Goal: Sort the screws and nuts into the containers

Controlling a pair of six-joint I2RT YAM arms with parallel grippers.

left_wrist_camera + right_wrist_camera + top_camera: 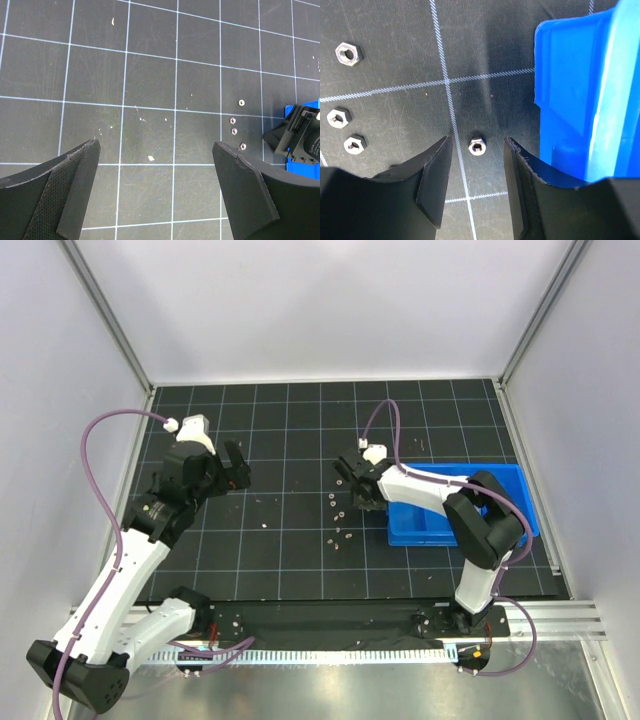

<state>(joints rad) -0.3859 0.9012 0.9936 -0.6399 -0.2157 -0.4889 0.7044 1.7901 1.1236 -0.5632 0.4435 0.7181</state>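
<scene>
My right gripper [477, 146] is low over the mat, just left of the blue containers tray [580, 90]. It is open, and one small hex nut [477, 146] lies between the fingertips with a gap on each side. Three more nuts [339, 118] lie to its left. From above, the right gripper [352, 486] is at the tray's [515, 485] left end, with loose nuts [338, 535] strewn in front of it. A few tiny thin bits that look like screws [418, 444] lie behind the tray. My left gripper [156, 146] hovers wide open over bare mat at the left [238, 468].
The black gridded mat [300, 570] is walled by pale panels on three sides. Small pale specks [151, 158] lie on the mat under the left gripper. In the left wrist view, several nuts [233, 120] and the right gripper [295, 132] show at the right.
</scene>
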